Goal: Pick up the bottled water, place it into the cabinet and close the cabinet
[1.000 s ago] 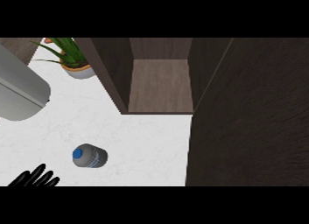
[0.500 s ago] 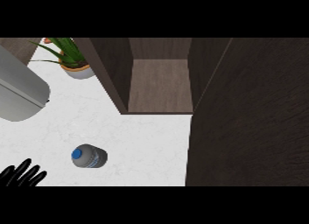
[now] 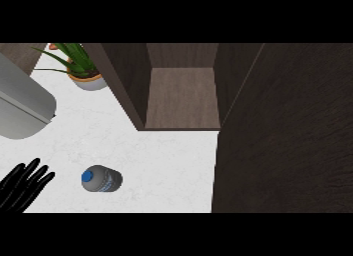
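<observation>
**Bottle not yet picked up**

Fingers (image 3: pixel 31 172) of my left hand (image 3: pixel 16 189) are straight and released, holding nothing, beside the water bottle (image 3: pixel 101 179) standing on the white desk (image 3: pixel 164 165). It looks light, smooth and slippery; I would grasp its sides below the blue cap (image 3: pixel 87 176). Beyond, the cabinet (image 3: pixel 183 95) stands open.

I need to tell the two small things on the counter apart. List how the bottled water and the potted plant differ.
The bottled water is grey with a blue cap; the potted plant has long green leaves in a pale pot. The bottle stands near the counter's front, beside the left hand; the plant sits at the back, left of the open cabinet. Both stand on the white counter, outside the cabinet.
</observation>
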Robot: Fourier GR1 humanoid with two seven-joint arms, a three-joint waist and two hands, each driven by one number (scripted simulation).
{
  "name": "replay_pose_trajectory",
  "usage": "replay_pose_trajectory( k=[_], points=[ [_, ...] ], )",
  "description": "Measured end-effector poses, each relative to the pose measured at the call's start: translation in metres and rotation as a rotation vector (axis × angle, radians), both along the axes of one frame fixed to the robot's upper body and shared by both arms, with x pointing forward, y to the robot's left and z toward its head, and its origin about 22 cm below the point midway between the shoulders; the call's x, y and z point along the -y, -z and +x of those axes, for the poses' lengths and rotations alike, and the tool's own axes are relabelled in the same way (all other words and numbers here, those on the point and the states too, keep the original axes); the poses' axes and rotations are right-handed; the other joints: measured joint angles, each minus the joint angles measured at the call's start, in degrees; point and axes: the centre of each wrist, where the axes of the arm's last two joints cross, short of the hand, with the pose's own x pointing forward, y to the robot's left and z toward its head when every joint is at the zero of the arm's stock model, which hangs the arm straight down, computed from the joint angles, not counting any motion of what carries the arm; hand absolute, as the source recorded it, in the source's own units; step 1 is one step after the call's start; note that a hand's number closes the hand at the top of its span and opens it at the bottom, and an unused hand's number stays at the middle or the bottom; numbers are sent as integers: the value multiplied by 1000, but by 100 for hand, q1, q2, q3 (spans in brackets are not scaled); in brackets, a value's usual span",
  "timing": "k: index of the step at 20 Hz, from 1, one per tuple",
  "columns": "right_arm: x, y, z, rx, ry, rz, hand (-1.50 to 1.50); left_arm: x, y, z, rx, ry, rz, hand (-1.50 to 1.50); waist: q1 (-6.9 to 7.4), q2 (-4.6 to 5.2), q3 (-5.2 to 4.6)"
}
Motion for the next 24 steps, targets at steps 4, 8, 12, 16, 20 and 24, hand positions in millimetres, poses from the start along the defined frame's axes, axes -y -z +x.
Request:
replay_pose_trajectory(
  k=[4,8,12,16,20,24],
  points=[
    [0,5,5,2,-5,-1,-150,-6,14,17,7,-1,25,-150,0,4,0],
    [5,7,1,9,-7,0,-150,-9,27,28,3,-3,56,-150,-7,4,0],
    [7,4,-3,15,-9,1,-150,-8,42,45,-8,-1,74,-150,-14,5,0],
    [8,4,-14,8,-17,1,-150,-13,62,57,-42,7,92,-150,-31,4,-1],
    [4,3,-13,12,-24,4,-150,-6,87,73,-85,-9,95,-150,-38,9,-3],
    [3,11,-14,15,-20,13,-150,-8,108,83,-144,-22,93,-150,-44,10,-3]
  ],
)
